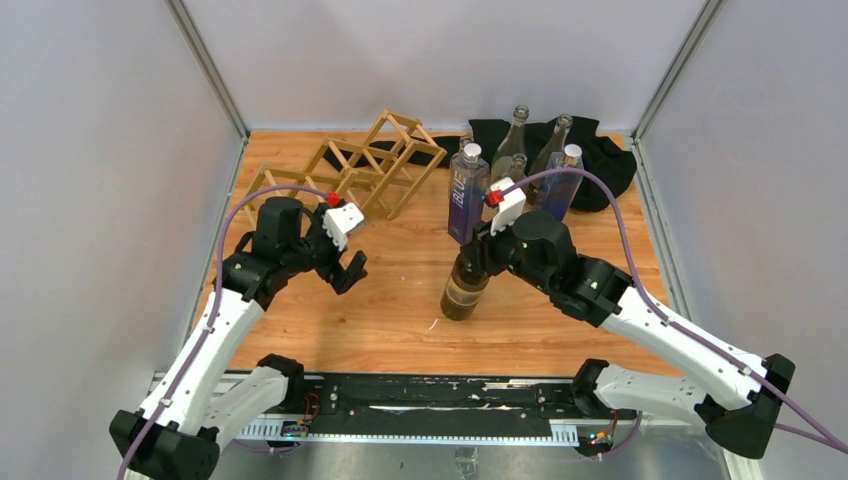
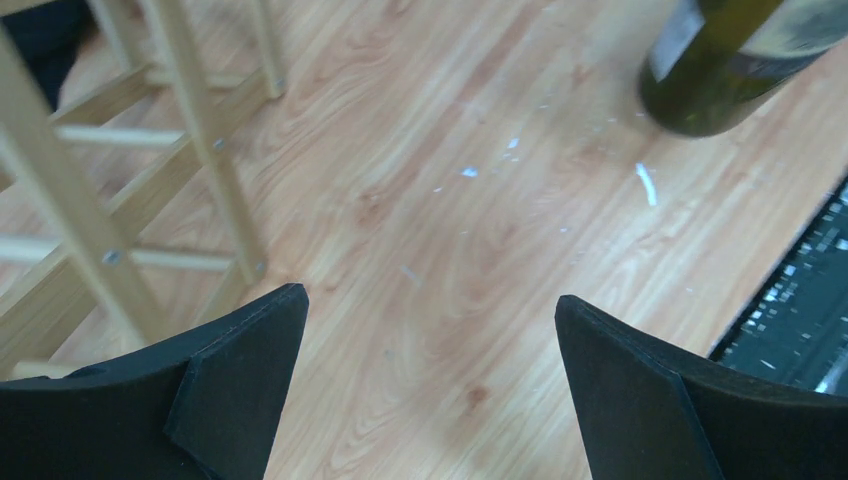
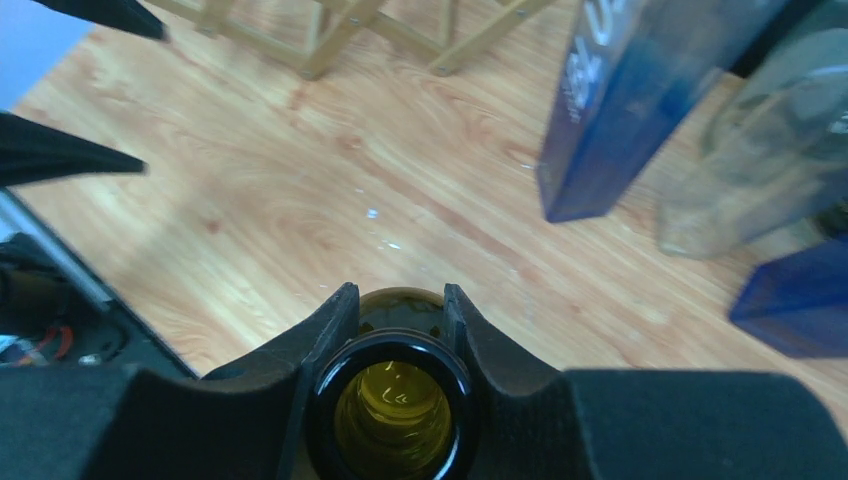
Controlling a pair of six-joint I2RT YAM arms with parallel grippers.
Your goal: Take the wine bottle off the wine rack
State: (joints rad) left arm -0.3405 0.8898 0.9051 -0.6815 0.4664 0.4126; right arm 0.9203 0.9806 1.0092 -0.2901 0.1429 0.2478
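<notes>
A dark olive wine bottle [image 1: 465, 290] is held tilted over the wooden table, clear of the wine rack [image 1: 365, 165], which is a light-wood lattice at the back left. My right gripper [image 1: 480, 250] is shut on the bottle's neck; the right wrist view looks straight down into the open mouth of the wine bottle [image 3: 392, 410], with the right gripper [image 3: 396, 305] holding it from both sides. My left gripper [image 1: 345, 268] hangs open in front of the rack with nothing between its fingers. In the left wrist view the left gripper [image 2: 430, 315] is over bare wood, the wine rack [image 2: 110, 200] at the left and the bottle's base [image 2: 715, 75] at the top right.
A tall blue bottle [image 1: 467, 192], several clear glass bottles [image 1: 515, 145] and a smaller blue one [image 1: 562, 185] stand in front of a black cloth [image 1: 600, 160] at the back right. Grey walls enclose the table on three sides. A black rail [image 1: 440, 400] runs along the near edge.
</notes>
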